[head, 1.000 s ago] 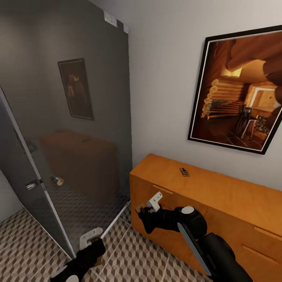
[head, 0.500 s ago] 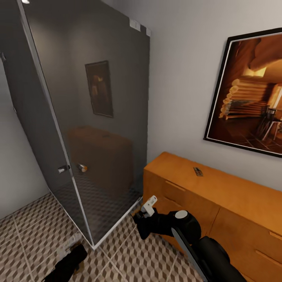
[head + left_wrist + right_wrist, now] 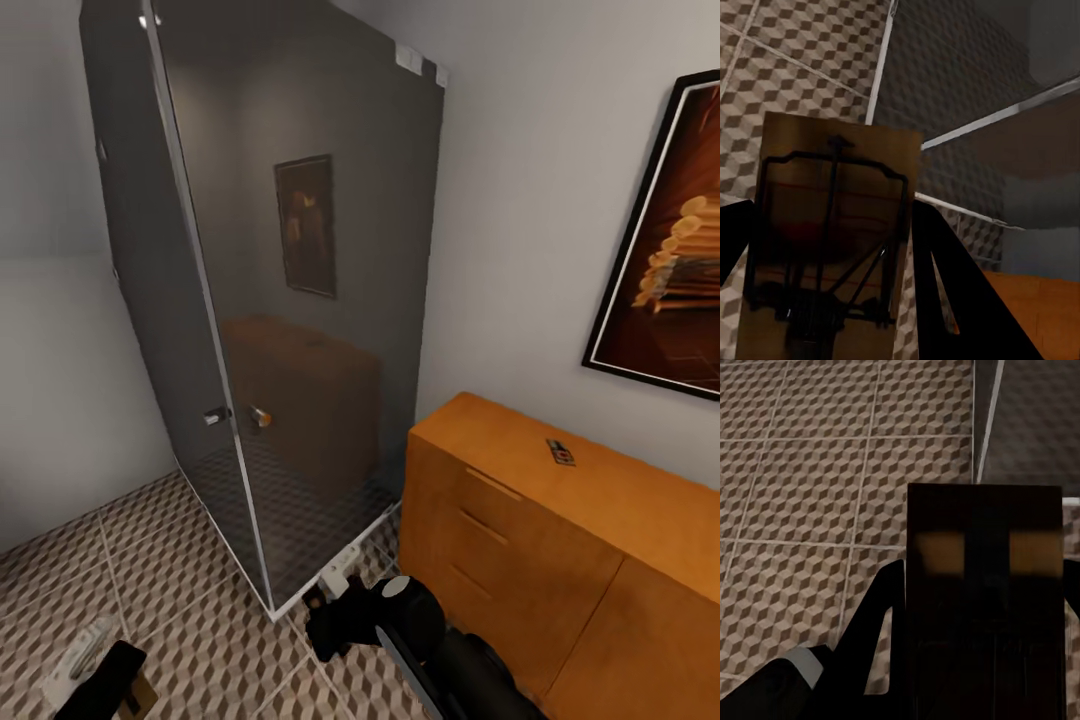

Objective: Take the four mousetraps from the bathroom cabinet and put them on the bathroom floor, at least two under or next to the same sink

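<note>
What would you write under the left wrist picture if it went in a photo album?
The left gripper holds a wooden mousetrap above the cube-patterned bathroom floor.

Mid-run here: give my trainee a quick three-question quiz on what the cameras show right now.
1. True or false: a mousetrap lies on top of the cabinet.
2. What does the left gripper hold? A) nothing B) a tan mousetrap with a dark wire frame C) a faucet
3. Fill in: left of the cabinet stands a dark glass ____ enclosure on the bathroom floor.

Key: 1 true; 2 B; 3 shower. Note: the right gripper also carries a flat trap-like piece, shadowed in its wrist view.
</note>
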`<state>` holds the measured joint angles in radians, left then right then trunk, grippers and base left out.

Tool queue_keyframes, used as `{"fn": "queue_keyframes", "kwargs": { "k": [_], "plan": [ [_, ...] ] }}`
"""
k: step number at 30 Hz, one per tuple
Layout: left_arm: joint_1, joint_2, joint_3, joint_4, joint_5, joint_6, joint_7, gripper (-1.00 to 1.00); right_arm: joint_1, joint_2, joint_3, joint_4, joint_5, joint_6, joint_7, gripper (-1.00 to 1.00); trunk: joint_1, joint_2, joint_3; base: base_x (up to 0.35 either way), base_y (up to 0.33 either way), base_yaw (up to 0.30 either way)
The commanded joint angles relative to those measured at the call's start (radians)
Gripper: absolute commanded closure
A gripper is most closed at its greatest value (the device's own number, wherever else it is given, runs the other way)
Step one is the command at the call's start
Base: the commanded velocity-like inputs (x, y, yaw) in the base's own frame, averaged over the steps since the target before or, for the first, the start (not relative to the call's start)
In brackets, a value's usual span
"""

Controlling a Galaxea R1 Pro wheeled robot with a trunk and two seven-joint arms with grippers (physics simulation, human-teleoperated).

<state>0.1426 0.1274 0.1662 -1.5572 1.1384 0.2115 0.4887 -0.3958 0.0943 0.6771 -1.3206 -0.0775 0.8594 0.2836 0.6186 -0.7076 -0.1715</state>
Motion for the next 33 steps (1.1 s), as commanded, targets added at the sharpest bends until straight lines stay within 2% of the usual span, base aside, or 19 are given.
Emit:
{"fn": "queue_keyframes", "kwargs": {
  "k": [1, 8, 18, 23, 33],
  "plan": [
    [0.000, 0.000, 0.001, 0.000, -0.001, 0.002, 0.001, 1.00, 0.000, 0.007, 0.002, 0.009, -0.001, -0.003, -0.001, 1.00, 0.004, -0.007, -0.003, 0.000, 0.000, 0.291],
    [0.000, 0.000, 0.004, 0.000, 0.000, 0.002, 0.009, 1.00, 0.000, 0.024, 0.020, 0.055, -0.001, -0.040, -0.006, 1.00, 0.031, -0.056, -0.025, 0.000, 0.000, 0.291],
    [0.000, 0.000, 0.004, 0.000, 0.000, 0.002, 0.011, 1.00, 0.000, 0.024, 0.014, 0.061, -0.002, -0.047, -0.006, 1.00, 0.069, -0.126, -0.057, 0.000, 0.000, 0.291],
    [0.007, 0.003, 0.002, 0.008, -0.006, 0.001, 0.007, 1.00, 0.000, 0.024, 0.016, 0.061, -0.002, -0.048, -0.007, 1.00, 0.069, -0.126, -0.057, 0.000, 0.000, 0.214],
    [0.020, 0.012, 0.001, 0.078, -0.018, -0.005, -0.005, 1.00, -0.001, 0.026, 0.020, 0.062, 0.000, -0.047, -0.035, 1.00, 0.069, -0.126, -0.057, -0.099, 0.066, 0.026]
  ]
}}
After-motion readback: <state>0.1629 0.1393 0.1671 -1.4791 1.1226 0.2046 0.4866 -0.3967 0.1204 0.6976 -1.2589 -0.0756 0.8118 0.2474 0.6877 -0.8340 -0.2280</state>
